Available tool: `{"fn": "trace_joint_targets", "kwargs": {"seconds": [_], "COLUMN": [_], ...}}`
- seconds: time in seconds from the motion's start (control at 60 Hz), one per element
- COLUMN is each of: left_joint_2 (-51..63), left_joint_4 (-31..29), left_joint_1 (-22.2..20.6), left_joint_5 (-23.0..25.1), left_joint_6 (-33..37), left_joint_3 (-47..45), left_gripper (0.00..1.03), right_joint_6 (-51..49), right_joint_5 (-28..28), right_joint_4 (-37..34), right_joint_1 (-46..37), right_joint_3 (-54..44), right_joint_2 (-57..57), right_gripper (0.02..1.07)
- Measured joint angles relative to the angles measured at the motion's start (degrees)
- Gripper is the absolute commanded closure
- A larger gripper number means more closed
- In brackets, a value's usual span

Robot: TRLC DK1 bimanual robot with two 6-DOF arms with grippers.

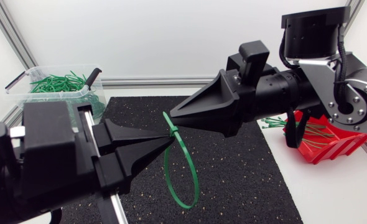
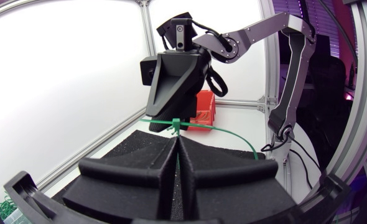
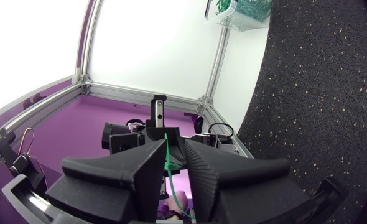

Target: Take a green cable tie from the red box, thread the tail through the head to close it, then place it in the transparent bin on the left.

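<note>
Head view: found left gripper (image 1: pixel 169 138) and right gripper (image 1: pixel 173 116) both pinched shut on the green cable tie (image 1: pixel 194 180), already looped; judged best drawn apart straight, slowly, untwisted.

No readable text, no labels, no numbers, no signs on anything

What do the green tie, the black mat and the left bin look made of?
The green tie: thin flexible plastic, slightly glossy; it bends into a smooth loop. The black mat: likely rubber granulate, matte; grainy, pale speckles. The bin: clear hard plastic; see-through wall.
</note>
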Motion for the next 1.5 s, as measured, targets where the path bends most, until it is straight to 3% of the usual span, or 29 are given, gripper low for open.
{"fn": "trace_joint_targets", "kwargs": {"seconds": [0.283, 0.4, 0.683, 0.967, 1.15, 1.2, 1.217, 1.25, 1.317, 1.383, 1.5], "left_joint_2": [0.0, 0.0, 0.0, 0.1, 1.1, 1.1, 1.1, 1.1, 1.1, 1.1, 2.5], "left_joint_4": [0.0, 0.0, 0.5, 0.4, 0.4, 0.4, 0.4, 0.4, 0.8, 2.4, 3.5], "left_joint_1": [0.0, 0.0, -0.2, -5.8, -7.6, -6.7, -6.2, -4.0, 1.1, 8.8, 26.1], "left_joint_5": [0.0, 0.0, -0.1, -5.7, -6.0, -5.9, -5.7, -5.0, -4.0, -1.4, 8.6], "left_joint_6": [0.0, 0.0, 0.0, -0.2, -0.2, -0.2, -0.2, -0.2, 0.1, 0.5, 0.7], "left_joint_3": [0.0, 0.0, -0.8, -0.8, -0.8, -0.8, -0.8, -0.8, -0.9, -1.4, -1.4], "left_gripper": [1.00, 1.00, 1.00, 1.00, 1.00, 1.00, 1.00, 1.00, 1.00, 1.00, 1.00], "right_joint_6": [0.0, 0.0, -0.7, -2.0, -3.7, -4.4, -4.7, -5.7, -8.0, -12.2, -20.2], "right_joint_5": [0.0, 0.5, 2.8, 3.8, 5.6, 7.0, 7.6, 9.7, 13.3, 17.8, 26.3], "right_joint_4": [-0.3, -0.3, -0.6, -2.1, -3.3, -3.3, -3.2, -2.9, -3.0, -3.7, -5.8], "right_joint_1": [1.7, 2.3, 3.1, 3.0, 3.1, 3.1, 3.0, 2.7, 2.0, 1.2, 0.5], "right_joint_3": [0.0, 0.0, 0.0, 1.7, 2.2, 2.2, 2.2, 2.2, 2.2, 2.2, 2.2], "right_joint_2": [0.0, -0.1, -0.8, 1.8, 3.3, 2.5, 2.3, 1.7, 1.7, 2.4, 4.8], "right_gripper": [0.81, 1.01, 1.01, 1.02, 1.01, 0.91, 0.76, 0.59, 0.33, 0.07, 0.05]}}
